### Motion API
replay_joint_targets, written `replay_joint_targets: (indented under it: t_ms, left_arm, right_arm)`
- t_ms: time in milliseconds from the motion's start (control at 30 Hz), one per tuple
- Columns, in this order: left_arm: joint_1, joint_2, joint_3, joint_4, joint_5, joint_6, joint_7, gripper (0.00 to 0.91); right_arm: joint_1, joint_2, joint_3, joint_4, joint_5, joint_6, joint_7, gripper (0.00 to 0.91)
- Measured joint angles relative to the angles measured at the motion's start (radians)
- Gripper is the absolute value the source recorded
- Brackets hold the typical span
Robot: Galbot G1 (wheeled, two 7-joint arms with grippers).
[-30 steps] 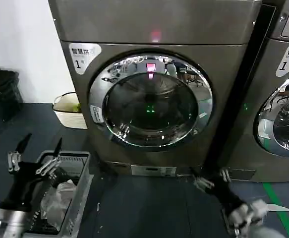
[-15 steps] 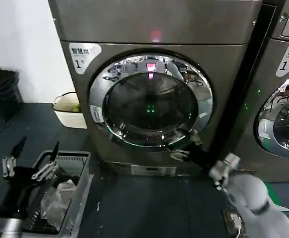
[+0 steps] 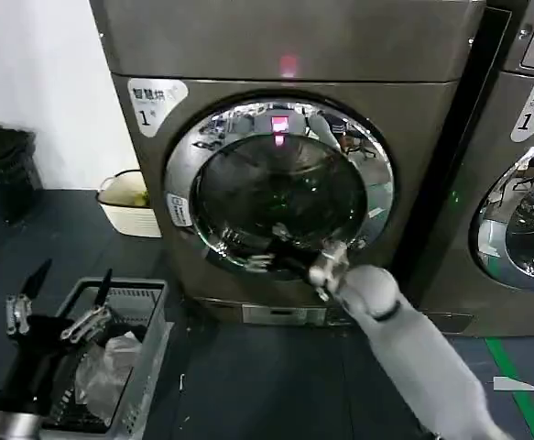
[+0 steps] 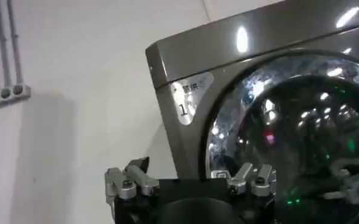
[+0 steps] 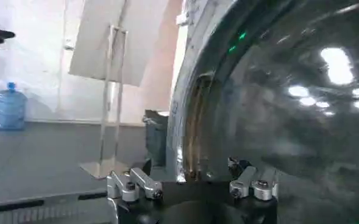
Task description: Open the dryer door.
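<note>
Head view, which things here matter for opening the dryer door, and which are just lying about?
Job: dryer door; dryer; right pincer, at the door's lower rim.

Lying about: left pincer, idle; grey crate; second machine; cream basket.

The dryer (image 3: 285, 156) stands on the floor (image 3: 248, 385), a second machine (image 3: 514, 174) to its right, a basket (image 3: 129, 203) to its left, and a crate (image 3: 125, 353) before its left corner.

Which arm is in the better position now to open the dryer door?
The right. Its claw is open at the lower rim of the dryer door, which is closed. The left claw is low, over a grey basket, away from the dryer.
</note>
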Motion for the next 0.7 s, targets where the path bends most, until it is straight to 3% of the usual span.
replay_joint_targets:
  t_ms: [233,700]
  left_arm:
    - [-0.006,0.001,-0.006,-0.002,-0.007,0.004,0.001,0.907]
    - [-0.029,-0.001,-0.006,0.006,0.036,0.039,0.007,0.907]
  right_arm:
    - [0.069,0.069,-0.037,-0.110,0.001,-0.002,0.004,0.907]
    - [0.160,0.135,-0.106,-0.216,0.000,-0.023,-0.003,0.907]
